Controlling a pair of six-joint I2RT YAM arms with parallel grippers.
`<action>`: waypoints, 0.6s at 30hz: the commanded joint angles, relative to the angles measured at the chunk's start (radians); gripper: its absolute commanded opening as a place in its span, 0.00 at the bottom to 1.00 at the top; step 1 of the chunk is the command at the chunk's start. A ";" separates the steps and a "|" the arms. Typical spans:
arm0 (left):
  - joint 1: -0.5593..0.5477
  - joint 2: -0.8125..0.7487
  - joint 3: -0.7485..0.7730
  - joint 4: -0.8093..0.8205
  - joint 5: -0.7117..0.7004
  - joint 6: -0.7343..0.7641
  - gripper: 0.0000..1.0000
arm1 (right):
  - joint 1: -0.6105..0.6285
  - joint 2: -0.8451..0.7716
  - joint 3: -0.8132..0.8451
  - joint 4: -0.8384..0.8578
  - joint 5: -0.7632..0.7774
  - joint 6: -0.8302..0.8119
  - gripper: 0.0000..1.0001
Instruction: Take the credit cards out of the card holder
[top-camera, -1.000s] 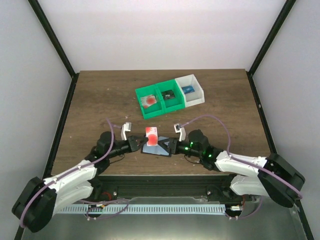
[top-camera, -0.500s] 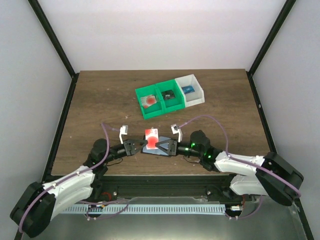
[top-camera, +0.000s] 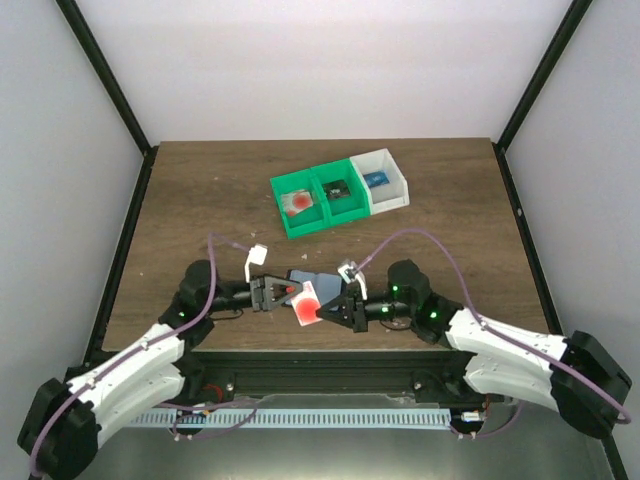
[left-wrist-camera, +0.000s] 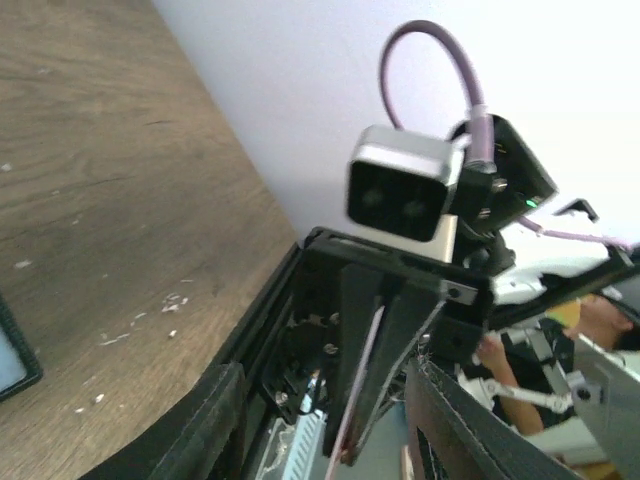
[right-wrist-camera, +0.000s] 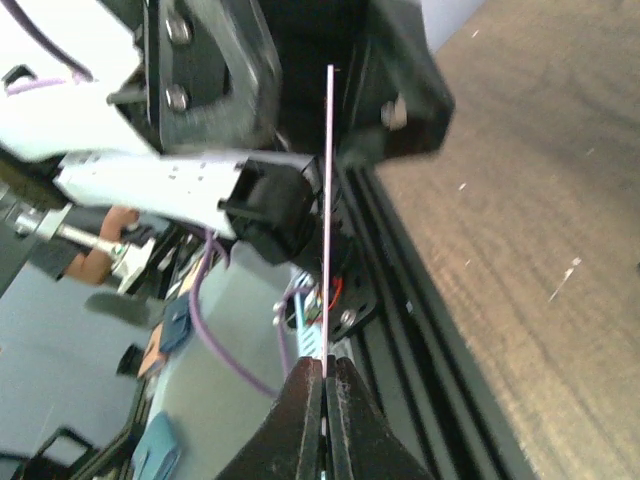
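Observation:
My right gripper (top-camera: 333, 308) is shut on a red credit card (top-camera: 308, 306) and holds it just above the table's near edge. In the right wrist view the gripper (right-wrist-camera: 325, 400) pinches the card (right-wrist-camera: 327, 200) edge-on as a thin line. The card holder (top-camera: 305, 279), blue-grey with a black rim, lies on the table just behind the card; its corner shows in the left wrist view (left-wrist-camera: 12, 355). My left gripper (top-camera: 280, 294) is open and empty, left of the red card, facing the right gripper (left-wrist-camera: 325, 372). Other cards are in the bins.
Two green bins (top-camera: 288, 222) (top-camera: 348, 212) and a white bin (top-camera: 398, 178) stand in a row at the table's middle back, each holding a small item. The table's near edge and black frame rail (top-camera: 300, 358) lie right below both grippers.
The right gripper has taken the red card over from the left gripper. The holder still lies on the table behind them. The left gripper's jaws now stand apart.

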 joint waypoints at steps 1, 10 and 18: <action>0.001 -0.059 0.084 -0.233 0.122 0.191 0.44 | 0.009 -0.082 0.016 -0.199 -0.158 -0.148 0.00; 0.000 -0.066 0.171 -0.384 0.257 0.264 0.28 | 0.007 -0.189 0.006 -0.225 -0.214 -0.167 0.00; -0.004 -0.062 0.221 -0.506 0.286 0.322 0.31 | 0.007 -0.183 0.069 -0.334 -0.215 -0.202 0.00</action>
